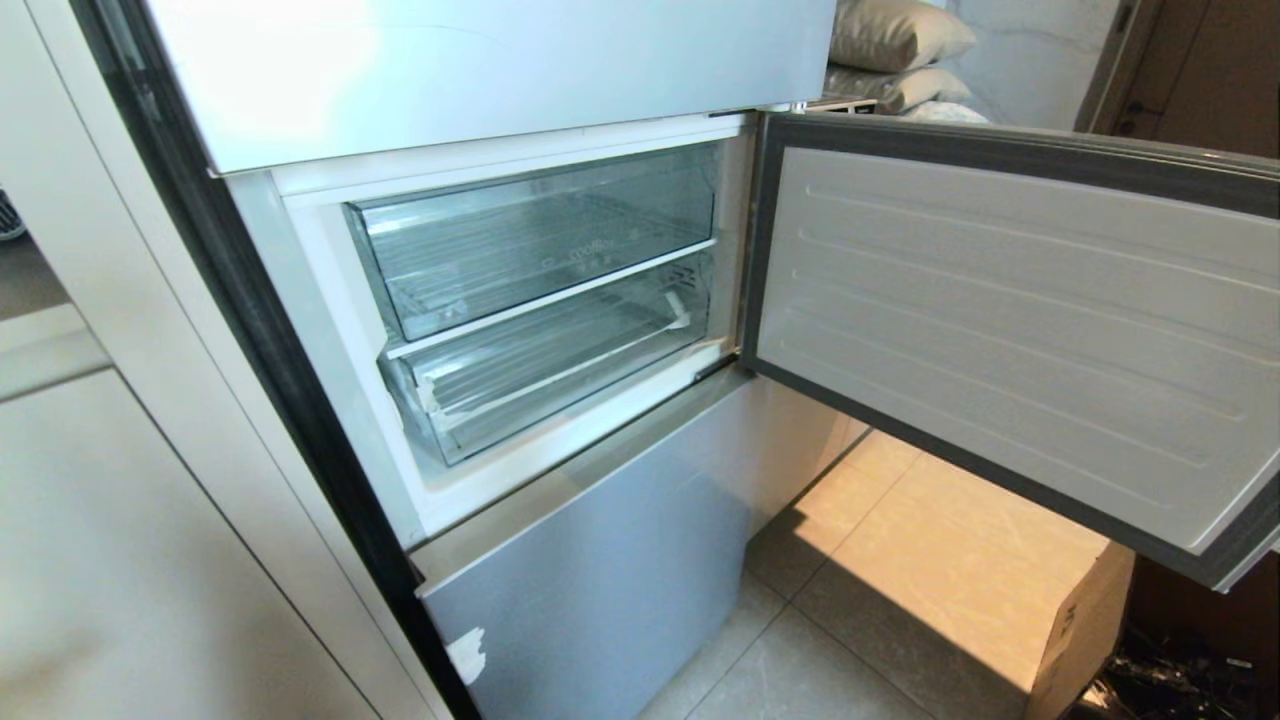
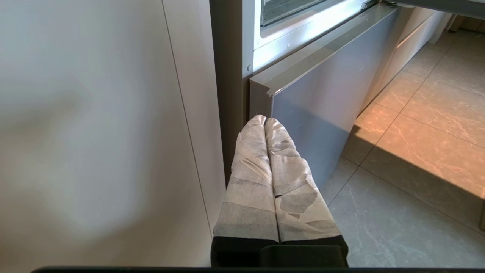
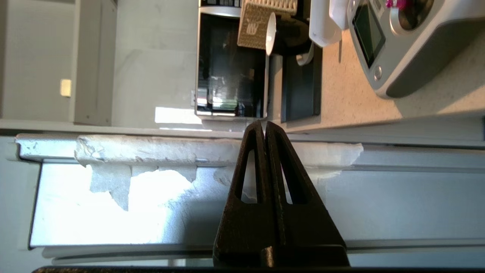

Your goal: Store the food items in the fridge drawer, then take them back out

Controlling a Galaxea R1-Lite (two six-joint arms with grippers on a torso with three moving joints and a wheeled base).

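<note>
The fridge drawer (image 1: 560, 370) is the lower of two clear bins behind the open door; it is pushed in and looks empty. The food items are out of view. My left gripper (image 2: 265, 120) is shut, its tape-wrapped fingers pressed together, low beside the fridge's pale-blue bottom panel (image 2: 322, 98). My right gripper (image 3: 264, 124) is shut with nothing in it and points at a pale-blue panel with peeling white film (image 3: 151, 189). Neither arm shows in the head view.
The fridge door (image 1: 1010, 330) stands swung out to the right over the tiled floor. The upper clear bin (image 1: 530, 240) sits above the drawer. A cardboard box (image 1: 1085, 625) stands under the door. A countertop (image 3: 352, 94) with appliances (image 3: 409, 41) lies beyond the right gripper.
</note>
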